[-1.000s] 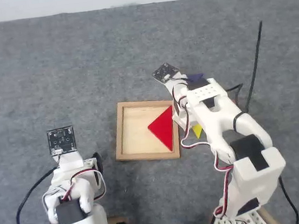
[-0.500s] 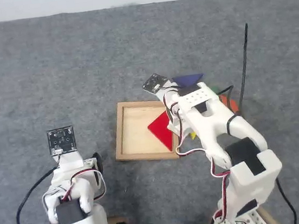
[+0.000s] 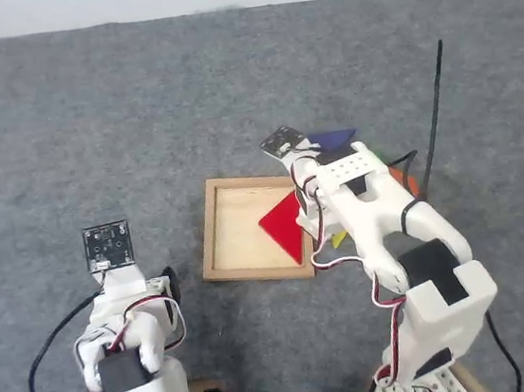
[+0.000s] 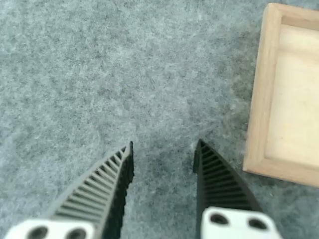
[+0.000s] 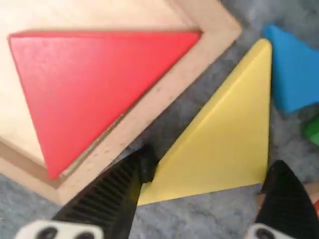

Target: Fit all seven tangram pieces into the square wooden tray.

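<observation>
The square wooden tray (image 3: pixel 222 244) lies mid-table with a red triangle (image 3: pixel 285 224) in its right part, one edge along the rim. My right arm (image 3: pixel 357 194) hangs over the loose pieces just right of the tray. In the right wrist view my right gripper (image 5: pixel 212 172) is open with one finger on each side of a yellow triangle (image 5: pixel 219 144) lying on the carpet beside the tray rim (image 5: pixel 164 94). Next to it are a blue piece (image 5: pixel 294 74) and a green piece (image 5: pixel 313 130). My left gripper (image 4: pixel 164 144) is open over bare carpet near the tray's corner (image 4: pixel 259 124).
A dark blue triangle (image 3: pixel 331 138) lies beyond the right arm, and an orange piece (image 3: pixel 404 180) peeks out beside it. A black cable (image 3: pixel 433 108) runs across the carpet at the right. The left arm (image 3: pixel 123 309) sits at the front left.
The right arm swung left toward the tray, uncovering the dark blue triangle, then eased slightly back to the right. The left arm has not moved.
</observation>
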Controlling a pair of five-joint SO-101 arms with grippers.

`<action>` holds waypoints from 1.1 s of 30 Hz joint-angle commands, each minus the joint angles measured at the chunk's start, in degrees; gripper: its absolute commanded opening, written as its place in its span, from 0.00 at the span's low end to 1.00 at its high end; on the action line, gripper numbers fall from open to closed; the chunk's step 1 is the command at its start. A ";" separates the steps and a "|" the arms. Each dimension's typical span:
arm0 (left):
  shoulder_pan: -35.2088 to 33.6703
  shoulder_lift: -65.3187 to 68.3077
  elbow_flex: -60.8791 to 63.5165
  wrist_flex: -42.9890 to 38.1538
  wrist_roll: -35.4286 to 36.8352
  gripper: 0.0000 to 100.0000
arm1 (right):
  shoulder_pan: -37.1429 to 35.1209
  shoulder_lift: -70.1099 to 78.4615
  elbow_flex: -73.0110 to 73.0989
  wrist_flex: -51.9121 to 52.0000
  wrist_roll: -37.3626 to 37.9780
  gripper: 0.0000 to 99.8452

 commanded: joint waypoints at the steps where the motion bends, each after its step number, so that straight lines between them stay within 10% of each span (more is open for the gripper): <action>1: 0.09 -1.14 -0.57 0.18 -0.26 0.19 | 0.66 -0.75 1.85 2.07 -1.58 0.35; 33: 0.09 -1.14 -0.57 0.18 -0.26 0.19 | 0.13 -11.65 5.80 4.70 -5.27 0.30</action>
